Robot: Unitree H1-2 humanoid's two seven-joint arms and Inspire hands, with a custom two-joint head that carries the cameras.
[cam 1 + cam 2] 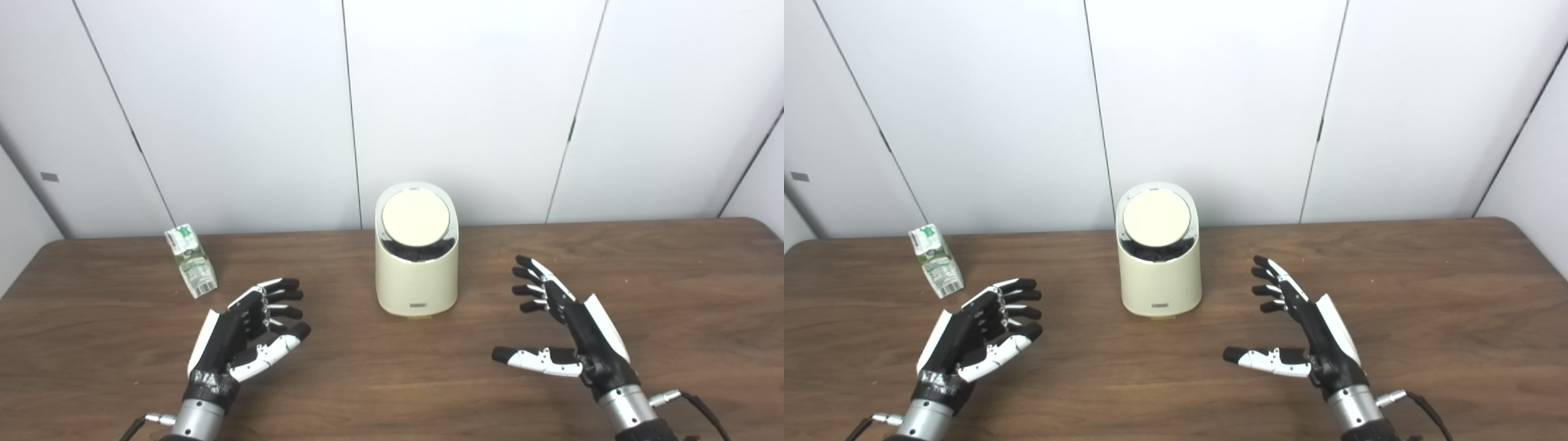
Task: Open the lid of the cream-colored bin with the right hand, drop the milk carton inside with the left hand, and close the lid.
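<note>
Left hand (248,334), black and white w/ a silver wrist, hovers low over the front-left part of the table, palm turned inward toward the centre. Its fingers are spread apart and slightly curled; it's holding nothing. Right hand (566,327) mirrors it on the front-right side, also palm inward, fingers fanned forward and thumb stuck out toward the middle, empty as well. Both arms enter from the bottom edge, each w/ a thin cable at the wrist.

Just beyond and a bit left of the left hand stands the milk carton (190,260), small, white w/ green print, upright but leaning a little, near the table's back-left area. It's apart from the hand, not touching.

Between the two hands and further back, approx. at the table's centre, sits the cream-colored bin (417,278), a rounded canister. Its lid (416,218) is a round cream disc set in a shiny chrome ring on a top that slopes toward the viewer; the lid is shut. A small label sits low on the bin's front.

Everything rests on a dark brown wood-grain table (674,294). Behind it are plain white wall panels (465,104) w/ thin dark seams.
</note>
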